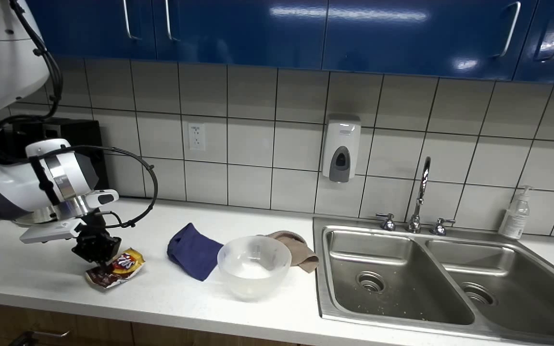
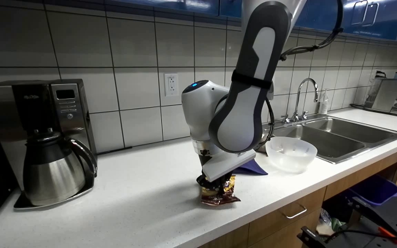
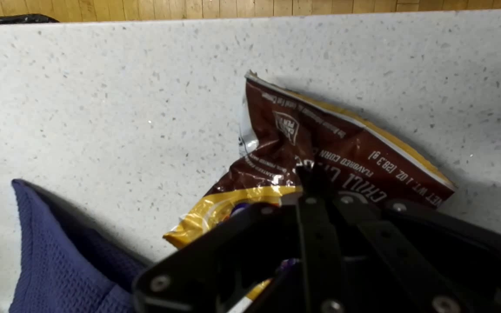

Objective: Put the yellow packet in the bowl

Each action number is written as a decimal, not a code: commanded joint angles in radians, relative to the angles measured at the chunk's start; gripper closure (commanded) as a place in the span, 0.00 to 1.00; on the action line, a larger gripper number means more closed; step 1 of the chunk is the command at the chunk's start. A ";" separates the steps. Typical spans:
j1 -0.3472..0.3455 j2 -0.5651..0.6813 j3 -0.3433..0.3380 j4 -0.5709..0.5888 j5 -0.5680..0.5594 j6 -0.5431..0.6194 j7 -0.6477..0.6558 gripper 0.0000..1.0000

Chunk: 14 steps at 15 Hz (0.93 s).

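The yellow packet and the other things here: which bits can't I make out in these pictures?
Yellow packet, wrist view: part of its front is hidden behind the gripper.
Blue cloth, wrist view: cut off by the bottom edge.
Blue cloth, in an exterior view: partly hidden by the robot arm.
Brown cloth, in an exterior view: partly behind the bowl.
Pump bottle, in an exterior view: label print too small to read.

Print on a corn snack bag [image 3: 333,143] and a drip coffee maker [image 2: 34,106]

In the wrist view the bag reads, upside down, "CHILI CH", "FLAVORED CORN C" and "NET WT. 1 OZ. (28.3 g)"; in an exterior view the coffee maker bears a faint "Mr. Coffee".
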 commanded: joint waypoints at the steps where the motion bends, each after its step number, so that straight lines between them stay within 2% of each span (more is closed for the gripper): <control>1: 0.019 -0.054 -0.016 -0.028 0.014 -0.001 -0.010 1.00; 9: 0.022 -0.228 -0.020 -0.049 -0.027 -0.036 0.017 1.00; 14: -0.017 -0.366 -0.002 -0.073 -0.094 -0.080 0.041 1.00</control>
